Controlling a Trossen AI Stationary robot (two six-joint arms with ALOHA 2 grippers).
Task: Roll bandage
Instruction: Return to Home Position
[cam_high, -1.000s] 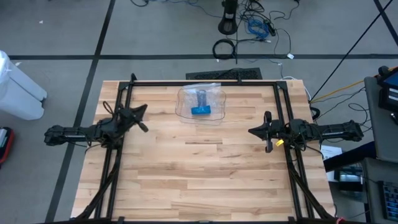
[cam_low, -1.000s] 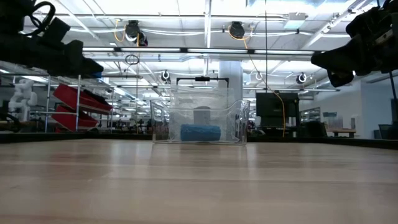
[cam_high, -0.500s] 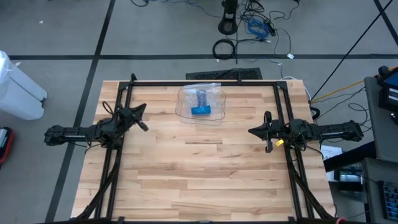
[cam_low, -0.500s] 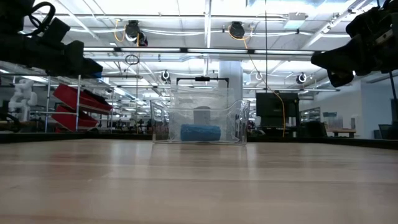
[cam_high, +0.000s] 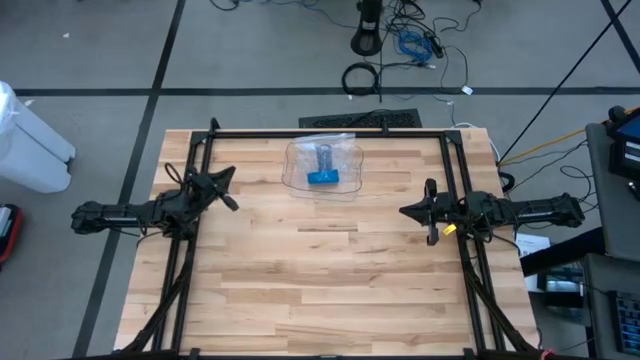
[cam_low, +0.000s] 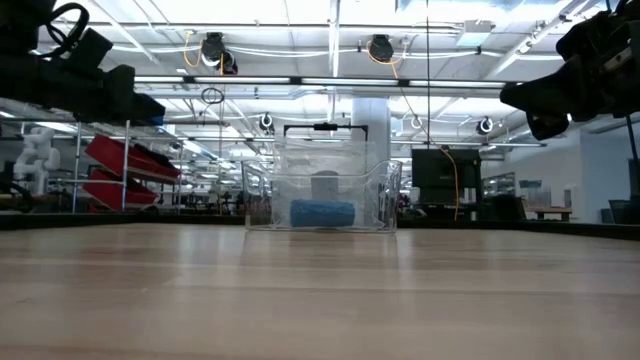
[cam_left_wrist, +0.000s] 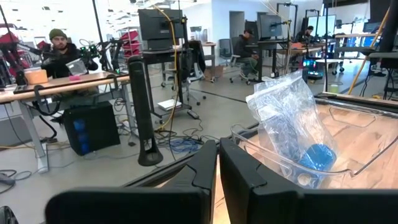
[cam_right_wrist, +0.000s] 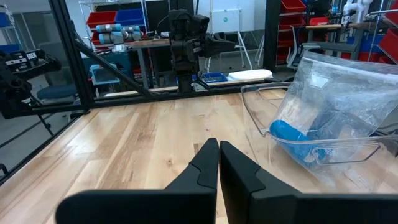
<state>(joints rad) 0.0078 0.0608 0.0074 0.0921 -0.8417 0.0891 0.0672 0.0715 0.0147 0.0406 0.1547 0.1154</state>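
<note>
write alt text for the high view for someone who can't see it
A wooden table seen from above, with a clear bin near the middle of its far edge holding a bagged blue bandage. Two dark arms sit at the left and right edges, the left claw and right claw shut, empty and pointing inward.

Bright ceiling strip lights (cam_low: 300, 50) flooded the hall behind my table (cam_low: 320, 290), so at table height my arms (cam_low: 70, 75) showed as black silhouettes. From above, the wood lay evenly lit with faint shadows, and the zip bag (cam_right_wrist: 348, 93) caught white glare.
</note>
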